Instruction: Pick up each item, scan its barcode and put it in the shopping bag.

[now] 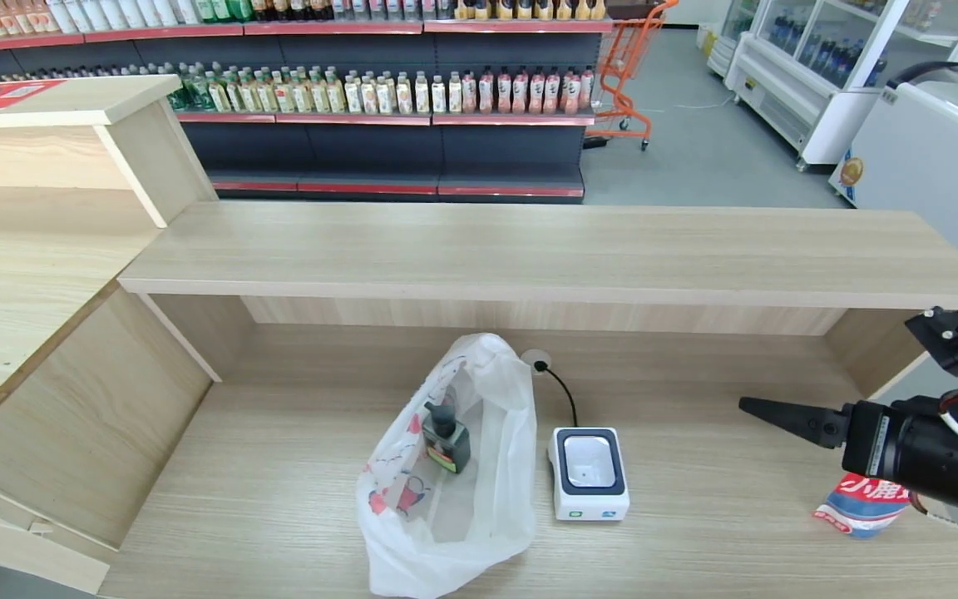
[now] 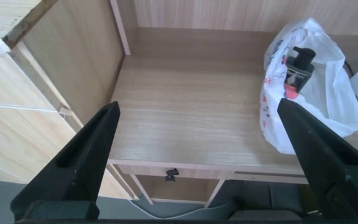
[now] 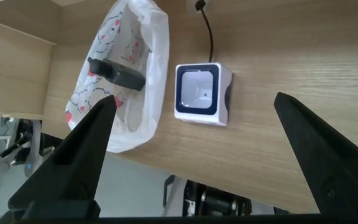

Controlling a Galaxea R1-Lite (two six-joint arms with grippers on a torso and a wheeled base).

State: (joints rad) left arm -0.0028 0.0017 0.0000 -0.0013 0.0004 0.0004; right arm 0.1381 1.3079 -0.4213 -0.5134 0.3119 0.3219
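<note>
Dark, square-shouldered pump bottle [image 1: 446, 437] sits inside the crinkly white plastic shopping bag [image 1: 487, 499] on the woodgrain counter [image 1: 695, 466].
Boxy white scanner [image 1: 587, 472] is just beside the bag at 3 o'clock, and a glossy blue-white pouch [image 1: 857, 507] lies farther that way. Right gripper [image 3: 194, 102] and left gripper [image 2: 199, 107] are both spread wide, holding nothing.

The counter [image 1: 737, 466] is matt wood-grain, the shopping bag [image 1: 491, 466] thin crinkled translucent plastic, the scanner [image 1: 587, 474] smooth, probably plastic

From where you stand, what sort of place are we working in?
Most likely a small shop's checkout: a barcode scanner beside a shopping bag on the wooden counter, with shelves of bottled drinks behind.
</note>
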